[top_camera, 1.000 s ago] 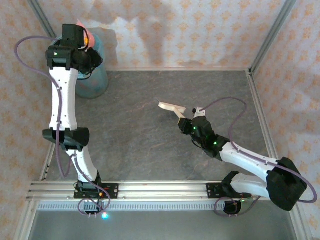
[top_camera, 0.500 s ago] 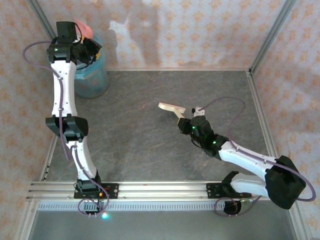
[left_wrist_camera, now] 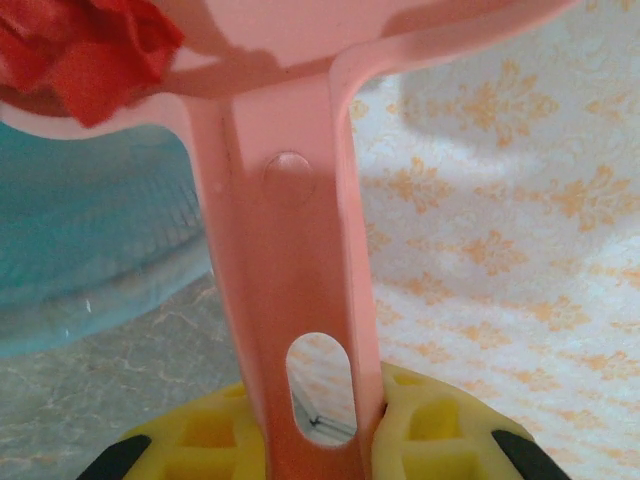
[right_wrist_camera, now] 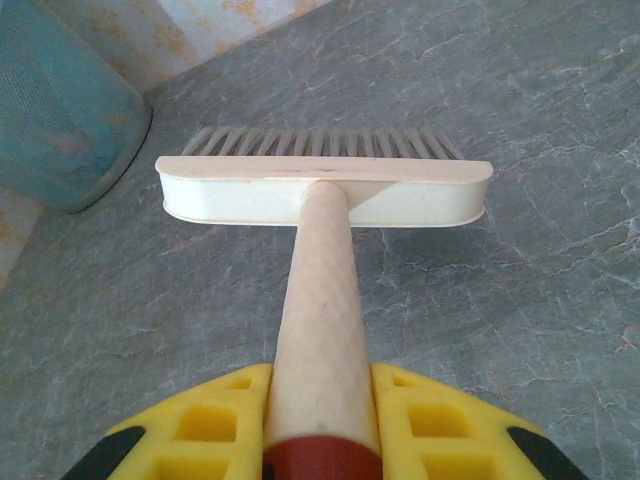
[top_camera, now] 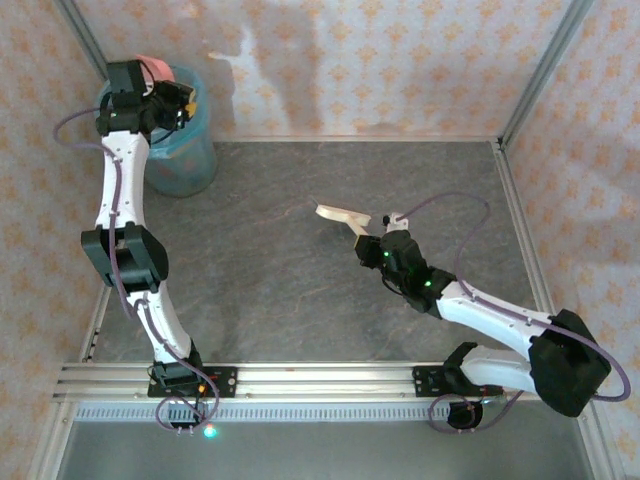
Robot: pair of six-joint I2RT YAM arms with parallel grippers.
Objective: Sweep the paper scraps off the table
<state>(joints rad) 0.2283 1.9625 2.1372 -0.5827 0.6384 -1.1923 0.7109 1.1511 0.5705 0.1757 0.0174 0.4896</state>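
Note:
My left gripper [top_camera: 162,92] is shut on the handle of the pink dustpan [top_camera: 154,68], which it holds over the blue bin [top_camera: 182,152] at the table's far left corner. In the left wrist view its yellow pads [left_wrist_camera: 440,425] clamp the dustpan handle [left_wrist_camera: 290,260], and a red paper scrap [left_wrist_camera: 85,50] lies in the pan above the bin's rim [left_wrist_camera: 90,270]. My right gripper [top_camera: 377,246] is shut on the handle of a cream brush [top_camera: 340,213] at mid table. The right wrist view shows the brush head [right_wrist_camera: 325,190] with its bristles clear of the table [right_wrist_camera: 520,300].
The dark marbled table [top_camera: 270,290] has aluminium rails along its front and right sides. Peach patterned walls [top_camera: 380,60] close in the back and both sides. The blue bin [right_wrist_camera: 55,110] stands far to the left of the brush.
The left arm has swung the dustpan further back over the bin, and its elbow has shifted left. The right arm and the brush have stayed put.

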